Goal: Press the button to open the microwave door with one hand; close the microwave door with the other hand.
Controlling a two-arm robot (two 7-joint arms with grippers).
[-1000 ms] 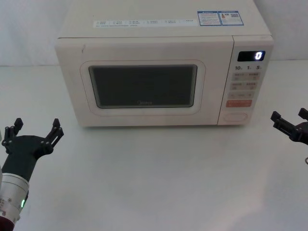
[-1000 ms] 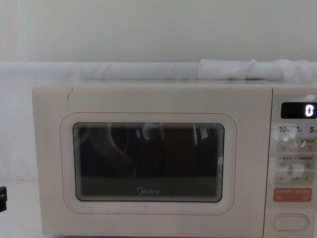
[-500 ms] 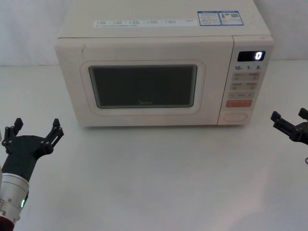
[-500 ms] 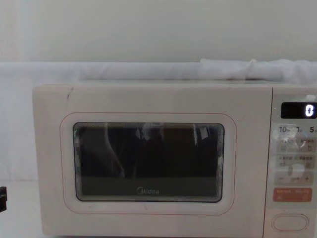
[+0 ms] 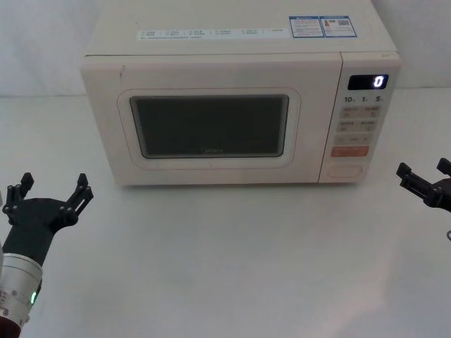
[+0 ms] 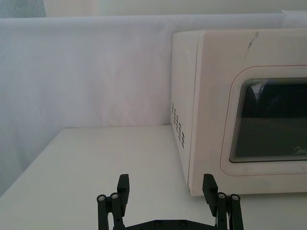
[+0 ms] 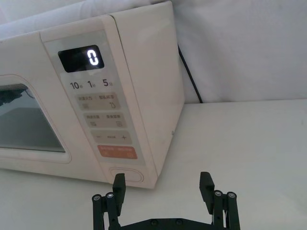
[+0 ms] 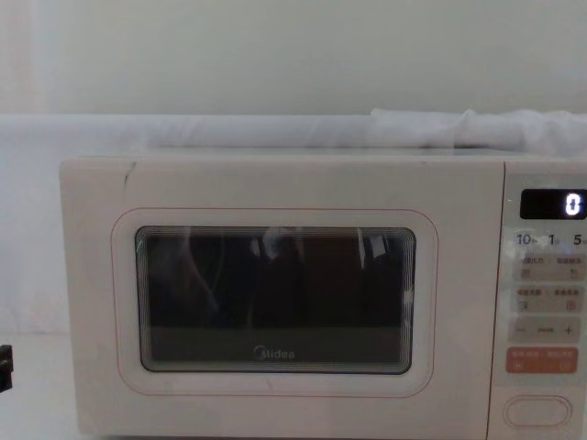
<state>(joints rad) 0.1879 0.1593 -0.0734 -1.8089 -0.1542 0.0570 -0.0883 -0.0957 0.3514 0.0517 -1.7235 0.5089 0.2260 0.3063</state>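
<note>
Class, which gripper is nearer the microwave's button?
The right gripper: it hovers just right of the button, jaws open. The left gripper sits far off, past the door's left edge, jaws open.

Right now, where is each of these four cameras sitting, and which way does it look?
Head view: high up, looking down on the microwave door, with the left gripper and right gripper open at the sides.
Chest view: low, facing the door straight on.
Left wrist view: behind the left gripper, facing the microwave's left corner.
Right wrist view: behind the right gripper, facing the button.
Head and chest views share the door and button.
</note>
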